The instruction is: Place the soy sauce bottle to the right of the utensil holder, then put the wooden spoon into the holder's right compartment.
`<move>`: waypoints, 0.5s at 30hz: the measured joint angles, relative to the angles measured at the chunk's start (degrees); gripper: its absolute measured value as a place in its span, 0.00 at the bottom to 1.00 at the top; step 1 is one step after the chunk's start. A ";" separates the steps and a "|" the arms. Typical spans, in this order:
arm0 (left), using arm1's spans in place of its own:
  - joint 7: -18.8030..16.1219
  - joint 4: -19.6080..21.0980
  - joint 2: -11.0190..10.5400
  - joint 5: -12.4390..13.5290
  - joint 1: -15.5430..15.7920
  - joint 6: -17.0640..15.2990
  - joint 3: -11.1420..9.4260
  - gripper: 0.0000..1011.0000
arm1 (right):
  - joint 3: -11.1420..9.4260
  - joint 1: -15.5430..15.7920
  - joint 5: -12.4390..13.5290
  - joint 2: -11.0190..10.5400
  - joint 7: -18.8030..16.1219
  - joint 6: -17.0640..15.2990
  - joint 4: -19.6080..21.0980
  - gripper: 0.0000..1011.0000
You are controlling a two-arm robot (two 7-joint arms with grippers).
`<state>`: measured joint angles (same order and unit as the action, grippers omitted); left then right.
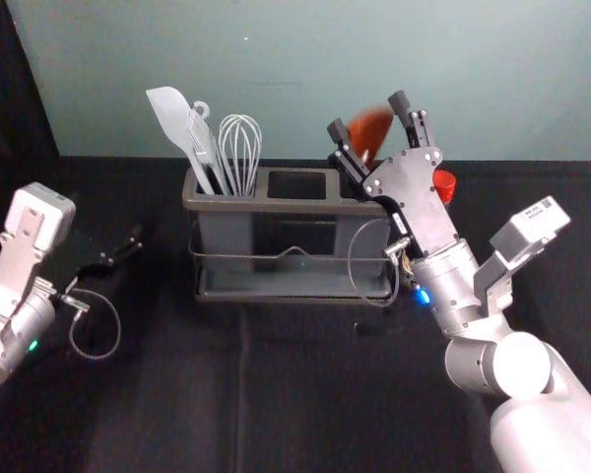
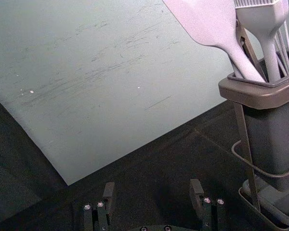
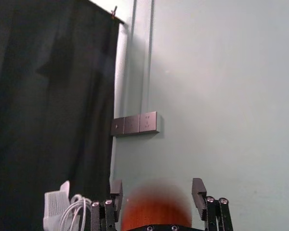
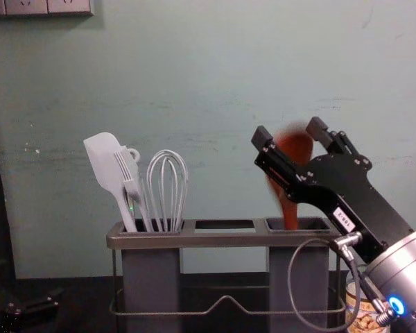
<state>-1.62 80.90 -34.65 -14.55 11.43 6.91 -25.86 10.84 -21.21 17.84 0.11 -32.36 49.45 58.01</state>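
Presently | my right gripper [image 4: 290, 132] unclenched around wooden spoon [image 4: 290, 210], in utensil holder's [image 4: 225, 240] right compartment | soy sauce bottle [image 4: 361, 305] rightward | left gripper [image 1: 118, 254] parked left, jaws apart | black tablecloth [image 1: 158, 394], scuffed wall [image 4: 215, 83], curtain [image 3: 53, 106]

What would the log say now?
Right gripper: open around wooden spoon; spoon: in right compartment of holder; bottle: right of holder; left gripper: open, holder's left

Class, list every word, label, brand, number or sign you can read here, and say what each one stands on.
"-2", ending the white label on the right tool; the digits before it are unclear.
Print on the wrist box's sticker: too small to read.
Print on the container behind that arm: too small and partly hidden.
No brand is readable.
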 joint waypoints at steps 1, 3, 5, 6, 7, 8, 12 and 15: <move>0.00 0.00 0.00 0.00 0.00 0.00 0.00 0.99 | -0.18 0.02 0.32 0.15 0.01 0.24 0.05 0.91; 0.00 0.00 0.00 0.00 0.00 0.00 0.00 0.99 | -0.33 0.04 0.51 0.24 0.01 0.48 0.17 0.97; 0.00 0.00 0.00 0.01 0.00 0.00 0.00 0.99 | -0.59 0.11 0.67 0.38 0.03 0.83 0.62 0.99; 0.00 0.00 0.00 0.00 0.00 0.00 0.00 0.99 | -0.76 0.23 0.62 0.43 0.14 0.93 1.18 0.99; 0.00 0.00 0.00 0.00 0.00 0.00 0.00 0.99 | -0.84 0.29 0.62 0.44 0.21 0.99 1.47 0.99; 0.00 0.00 0.00 0.00 0.00 0.00 0.00 0.99 | -0.92 0.37 0.62 0.46 0.25 1.03 1.77 0.99; 0.00 0.00 0.00 0.00 0.00 0.00 0.00 0.99 | -1.23 0.69 0.66 0.45 0.31 1.08 3.21 0.99; 0.00 0.00 0.00 0.00 0.00 0.00 0.00 0.99 | -1.45 0.96 0.71 0.32 0.37 1.07 4.61 0.99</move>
<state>-1.62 80.90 -34.65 -14.55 11.43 6.91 -25.86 9.40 -20.24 18.56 0.43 -31.98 50.52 62.62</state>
